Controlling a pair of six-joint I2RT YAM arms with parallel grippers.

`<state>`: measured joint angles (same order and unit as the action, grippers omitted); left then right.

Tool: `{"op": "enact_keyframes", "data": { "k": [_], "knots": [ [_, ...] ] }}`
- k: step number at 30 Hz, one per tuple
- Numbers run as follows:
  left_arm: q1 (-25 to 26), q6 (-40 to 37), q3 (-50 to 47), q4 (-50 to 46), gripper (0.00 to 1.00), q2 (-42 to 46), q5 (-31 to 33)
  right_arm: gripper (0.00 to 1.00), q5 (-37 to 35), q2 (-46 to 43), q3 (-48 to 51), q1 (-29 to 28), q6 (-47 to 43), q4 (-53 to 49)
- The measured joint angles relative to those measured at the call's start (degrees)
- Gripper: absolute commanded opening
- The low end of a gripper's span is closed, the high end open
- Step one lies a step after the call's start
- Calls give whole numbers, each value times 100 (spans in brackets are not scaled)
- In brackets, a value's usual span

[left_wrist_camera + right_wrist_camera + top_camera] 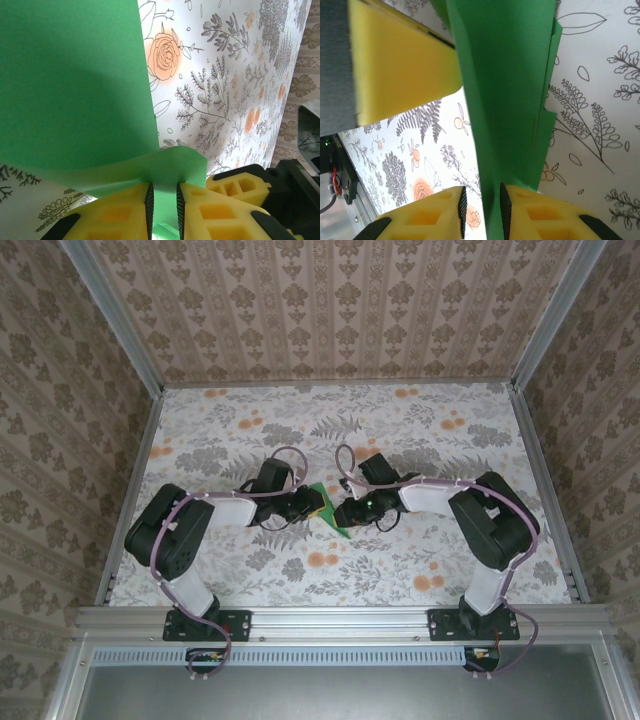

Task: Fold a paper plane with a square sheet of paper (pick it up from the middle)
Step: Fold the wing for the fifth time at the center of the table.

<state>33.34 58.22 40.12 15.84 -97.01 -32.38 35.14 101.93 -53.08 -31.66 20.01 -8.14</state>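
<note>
The square sheet of paper (pixel 328 508), bright green and creased into overlapping layers, lies mid-table between the two grippers. Whether it has the shape of a paper plane I cannot tell. My left gripper (pixel 308 504) reaches it from the left. In the left wrist view the paper (pixel 75 85) curls up over my left gripper (pixel 164 192), whose jaws stand slightly apart with green paper in the gap. My right gripper (pixel 342 512) meets it from the right. In the right wrist view my right gripper (pixel 481 197) is slightly open, the paper (pixel 505 75) lying against its right pad.
The floral tablecloth (pixel 400 430) covers the table, with patterned walls on three sides and a metal rail (pixel 340 620) at the near edge. A yellow finger of the right gripper (pixel 235 187) sits close by in the left wrist view; the left gripper's finger (pixel 400 65) shows in the right wrist view.
</note>
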Motion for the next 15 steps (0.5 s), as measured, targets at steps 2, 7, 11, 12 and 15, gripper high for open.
{"op": "enact_keyframes", "data": {
  "k": [2,7,11,12,15],
  "knots": [
    [0,0,0,2,22,2,-4,28,0,-70,0,2,-37,-70],
    [2,0,0,0,22,7,-26,26,0,-114,0,0,-94,-184],
    [4,0,-4,0,22,72,-44,25,0,-111,-2,0,-170,-256],
    [7,0,-4,2,22,92,-44,25,0,-103,-7,0,-188,-262],
    [28,0,-28,7,22,129,-46,22,2,-50,-37,0,-210,-284]
  ]
}}
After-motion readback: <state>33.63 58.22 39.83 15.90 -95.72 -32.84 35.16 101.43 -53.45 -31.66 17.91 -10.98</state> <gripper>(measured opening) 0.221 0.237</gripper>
